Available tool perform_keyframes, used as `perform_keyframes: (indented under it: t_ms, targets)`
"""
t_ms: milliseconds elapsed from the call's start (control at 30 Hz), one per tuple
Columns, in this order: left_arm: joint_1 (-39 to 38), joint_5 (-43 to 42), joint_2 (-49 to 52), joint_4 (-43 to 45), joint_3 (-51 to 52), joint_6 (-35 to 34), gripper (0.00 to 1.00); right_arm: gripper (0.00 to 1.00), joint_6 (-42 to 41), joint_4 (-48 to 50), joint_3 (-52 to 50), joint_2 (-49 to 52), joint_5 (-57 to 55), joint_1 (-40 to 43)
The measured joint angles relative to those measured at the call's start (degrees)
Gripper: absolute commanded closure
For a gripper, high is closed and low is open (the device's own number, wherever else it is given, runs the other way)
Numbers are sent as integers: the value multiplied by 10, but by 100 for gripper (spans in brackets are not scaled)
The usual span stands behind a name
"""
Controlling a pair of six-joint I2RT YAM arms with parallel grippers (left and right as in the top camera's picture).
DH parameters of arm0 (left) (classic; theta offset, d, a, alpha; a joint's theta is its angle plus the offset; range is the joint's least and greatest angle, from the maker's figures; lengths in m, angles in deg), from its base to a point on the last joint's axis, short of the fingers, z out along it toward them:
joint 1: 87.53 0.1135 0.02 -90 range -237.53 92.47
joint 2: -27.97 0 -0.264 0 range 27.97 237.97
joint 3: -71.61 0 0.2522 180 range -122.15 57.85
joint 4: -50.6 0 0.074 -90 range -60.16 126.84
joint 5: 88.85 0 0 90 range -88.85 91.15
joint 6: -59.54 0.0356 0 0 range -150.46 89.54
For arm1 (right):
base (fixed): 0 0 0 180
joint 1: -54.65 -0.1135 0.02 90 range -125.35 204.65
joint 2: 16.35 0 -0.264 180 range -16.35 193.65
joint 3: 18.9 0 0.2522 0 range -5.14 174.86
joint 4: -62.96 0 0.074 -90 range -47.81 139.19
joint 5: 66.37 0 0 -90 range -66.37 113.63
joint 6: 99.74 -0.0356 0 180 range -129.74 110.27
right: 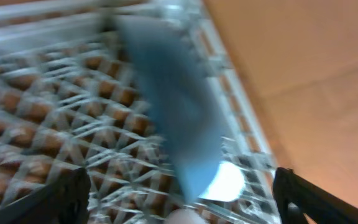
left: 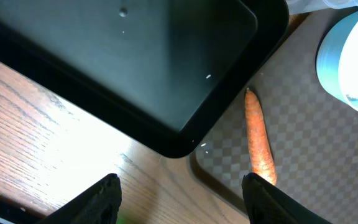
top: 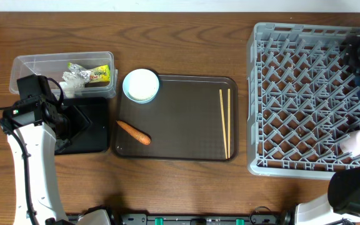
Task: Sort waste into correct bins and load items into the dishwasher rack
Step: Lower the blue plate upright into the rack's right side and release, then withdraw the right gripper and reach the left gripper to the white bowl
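Observation:
An orange carrot piece (top: 134, 132) lies at the left of the dark brown serving tray (top: 186, 125); it also shows in the left wrist view (left: 260, 143). Wooden chopsticks (top: 225, 122) lie at the tray's right. A small white bowl (top: 141, 85) sits on the tray's far left corner. The clear tub (top: 36, 65) holds a yellow-green wrapper (top: 99, 74) and crumpled paper (top: 74, 81). My left gripper (left: 182, 202) is open and empty above the black tray (left: 135, 56). My right gripper (right: 185, 199) is open over the grey rack (top: 305, 100), with a blue dish (right: 173, 93) standing ahead of it.
The black tray (top: 92, 134) lies between the clear tub and the table's front edge, partly under my left arm. A pale pink cup (top: 355, 142) sits in the rack's near right corner. The right wrist view is blurred.

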Motion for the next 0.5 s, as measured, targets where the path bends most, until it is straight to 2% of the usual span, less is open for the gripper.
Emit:
perform_keyframes:
  t_ms: [233,500]
  targets:
    - [0,0,0,2,0,1,31,11,13,19,0,0,187,-23]
    - [0,0,0,9,0,-2,30,6,24,31,0,0,283,-175]
